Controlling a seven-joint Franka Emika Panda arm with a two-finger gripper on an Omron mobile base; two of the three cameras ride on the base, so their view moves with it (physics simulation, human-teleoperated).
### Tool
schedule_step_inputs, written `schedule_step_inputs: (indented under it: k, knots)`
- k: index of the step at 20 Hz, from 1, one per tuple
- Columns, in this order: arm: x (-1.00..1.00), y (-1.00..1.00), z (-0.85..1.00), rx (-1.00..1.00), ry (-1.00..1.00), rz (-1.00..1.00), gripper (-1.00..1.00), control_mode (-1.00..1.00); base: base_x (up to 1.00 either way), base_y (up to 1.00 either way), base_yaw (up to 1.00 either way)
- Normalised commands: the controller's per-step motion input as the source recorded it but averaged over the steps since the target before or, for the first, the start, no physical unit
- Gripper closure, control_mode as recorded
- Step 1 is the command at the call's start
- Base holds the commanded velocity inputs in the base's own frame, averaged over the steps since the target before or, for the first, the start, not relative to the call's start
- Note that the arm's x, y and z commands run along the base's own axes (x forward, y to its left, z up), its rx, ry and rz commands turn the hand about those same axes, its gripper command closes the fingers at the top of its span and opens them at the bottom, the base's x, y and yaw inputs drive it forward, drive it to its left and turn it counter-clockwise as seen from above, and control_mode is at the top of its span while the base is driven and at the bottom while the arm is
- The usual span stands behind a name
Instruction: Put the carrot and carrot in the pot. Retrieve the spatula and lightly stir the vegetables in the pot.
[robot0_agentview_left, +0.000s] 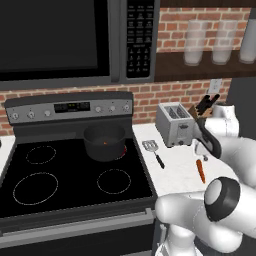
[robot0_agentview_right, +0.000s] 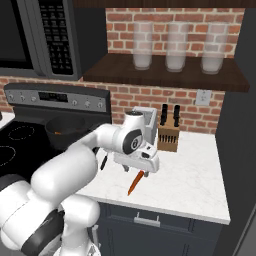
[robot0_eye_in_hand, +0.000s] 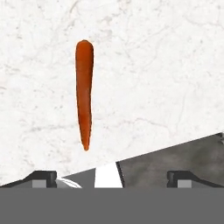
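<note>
Second carrot (robot0_eye_in_hand: 84, 92) pending; one orange piece already sits in the pot (robot0_agentview_left: 104, 141). Gripper (robot0_eye_in_hand: 111, 177) released, jaws wide, empty, hovering above. Next: centre over carrot lying ahead of the fingertips, descend, close.

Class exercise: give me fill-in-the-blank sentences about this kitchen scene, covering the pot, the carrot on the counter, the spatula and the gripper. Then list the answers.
1. The pot stands on the ______.
2. The carrot on the white counter is coloured ______.
3. The spatula lies between the pot and the ______.
4. The gripper above the carrot is ______.

Missing words: stove; orange; toaster; open
</note>
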Motion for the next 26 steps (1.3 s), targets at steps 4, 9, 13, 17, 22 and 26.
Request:
schedule_step_inputs:
  k: [4,9,13,17,22,26]
  knots:
    - [0.57,0.00,-0.31,0.00,0.00,0.00,-1.00,-1.00,0.00,0.00,0.00]
    - [0.42,0.00,-0.31,0.00,0.00,0.00,-1.00,-1.00,0.00,0.00,0.00]
    - [0.16,0.00,-0.35,0.00,0.00,0.00,-1.00,-1.00,0.00,0.00,0.00]
    - [0.00,0.00,-0.31,0.00,0.00,0.00,-1.00,-1.00,0.00,0.00,0.00]
    - [0.00,0.00,-0.25,0.00,0.00,-0.01,-1.00,-1.00,0.00,0.00,0.00]
    - [0.00,0.00,-0.25,0.00,0.00,-0.02,-1.00,-1.00,0.00,0.00,0.00]
